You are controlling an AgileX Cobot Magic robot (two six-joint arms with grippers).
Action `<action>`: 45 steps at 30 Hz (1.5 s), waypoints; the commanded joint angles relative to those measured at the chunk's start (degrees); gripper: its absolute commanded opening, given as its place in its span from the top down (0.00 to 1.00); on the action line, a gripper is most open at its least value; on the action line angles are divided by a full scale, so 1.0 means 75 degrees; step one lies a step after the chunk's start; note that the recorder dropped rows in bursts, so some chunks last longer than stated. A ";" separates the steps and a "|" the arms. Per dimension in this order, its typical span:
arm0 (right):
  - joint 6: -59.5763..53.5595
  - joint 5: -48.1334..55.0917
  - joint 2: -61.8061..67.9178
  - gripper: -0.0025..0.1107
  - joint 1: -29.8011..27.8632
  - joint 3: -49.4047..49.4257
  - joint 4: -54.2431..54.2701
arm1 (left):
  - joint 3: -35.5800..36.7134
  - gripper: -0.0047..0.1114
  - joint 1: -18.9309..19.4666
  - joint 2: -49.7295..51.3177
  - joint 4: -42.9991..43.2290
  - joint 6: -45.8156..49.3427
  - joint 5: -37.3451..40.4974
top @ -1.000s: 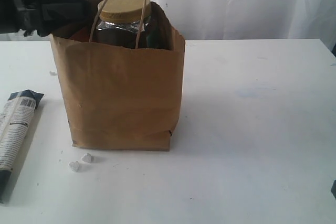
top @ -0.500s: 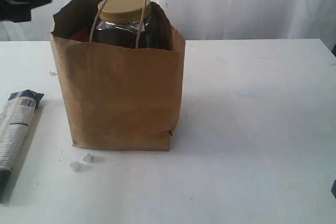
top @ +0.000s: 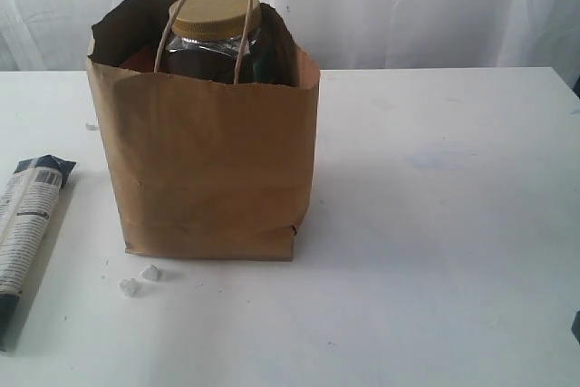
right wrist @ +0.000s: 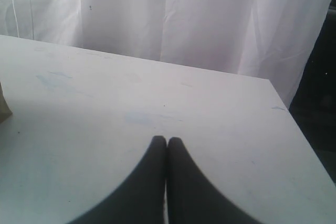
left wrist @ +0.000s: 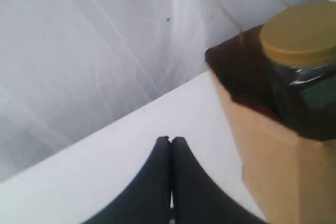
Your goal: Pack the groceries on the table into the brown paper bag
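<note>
The brown paper bag [top: 208, 169] stands upright and open on the white counter [top: 435, 224], and it is already well filled. The gold-lidded clear nut jar [top: 216, 29] sits inside it, with its lid rising above the bag's rim between the twisted loop handles. Darker shapes crowd beside the jar, but what they are cannot be told.

Packing looks mostly done, not finished. The long blue-white package [top: 27, 215] lies flat on the counter, well apart from the bag on the left arm's side. Two small white lumps [top: 140, 280] rest near the bag's front corner on that same side. No other groceries show outside the bag, and the counter on the bag's far side is bare.

Only a dark sliver of the right arm appears in the exterior view. The left jaws are pressed together and hold nothing; they hang over the counter beside the bag, and the jar's lid is in their camera's sight. The right jaws are likewise shut tight and empty – they point across open counter away from the bag. Judged from this, the package is the main item left to load, and the left arm is the nearer one.
</note>
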 commanded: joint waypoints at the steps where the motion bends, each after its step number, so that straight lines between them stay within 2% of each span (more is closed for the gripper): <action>1: -0.0065 -0.0042 0.0029 0.98 0.0015 0.0017 0.0021 | -0.0023 0.96 0.0877 0.0453 0.1759 -0.3314 0.0377; 3: -0.0065 -0.0042 0.0029 0.98 0.0015 0.0017 0.0021 | -0.0023 0.96 0.1374 0.0795 0.2029 -0.4495 0.0950; 5: -0.0065 -0.0042 0.0029 0.98 0.0015 0.0017 0.0021 | -0.0023 0.96 0.1637 0.1152 0.1949 -0.4677 0.1502; 10: -0.0065 -0.0042 0.0029 0.98 0.0015 0.0017 0.0021 | -0.0023 0.96 0.1519 0.1304 0.1652 -0.4092 0.1938; 13: -0.0065 -0.0042 0.0029 0.98 0.0015 0.0017 0.0021 | -0.0023 0.96 0.1190 0.1116 0.1458 -0.3701 0.1999; 15: -0.0065 -0.0042 0.0029 0.98 0.0015 0.0017 0.0021 | -0.0023 0.96 0.0796 0.1023 0.1042 -0.3303 0.2035; 19: -0.0065 -0.0042 0.0029 0.98 0.0015 0.0017 0.0021 | -0.0007 0.96 -0.0350 0.1126 -0.0026 -0.0869 0.2708; 23: -0.0065 -0.0042 0.0029 0.98 0.0015 0.0017 0.0038 | 0.0649 0.96 -0.1120 0.1378 -0.0068 -0.0234 0.2585; 27: -0.0065 -0.0042 0.0029 0.98 0.0015 0.0017 0.0020 | 0.1660 0.96 -0.1200 0.1586 -0.0303 -0.0282 0.1763; 32: -0.0065 -0.0042 0.0029 0.98 0.0015 0.0017 0.0020 | 0.3005 0.96 -0.1200 0.1731 -0.1842 -0.0197 -0.0082; 34: -0.0065 -0.0042 0.0029 0.98 0.0015 0.0017 0.0020 | 0.3247 0.96 -0.1200 0.1752 -0.2178 -0.0197 -0.0450; 40: -0.0065 -0.0042 0.0029 0.98 0.0015 0.0017 0.0020 | 0.3267 0.96 -0.1368 0.1758 -0.2220 0.0205 -0.0274; 44: -0.0065 -0.0042 0.0029 0.98 0.0015 0.0017 0.0020 | 0.3267 0.96 -0.1772 0.1841 -0.2220 0.1447 0.0447; 45: -0.0065 -0.0042 0.0029 0.98 0.0015 0.0017 0.0020 | 0.3267 0.96 -0.2006 0.1957 -0.2220 0.1654 0.0450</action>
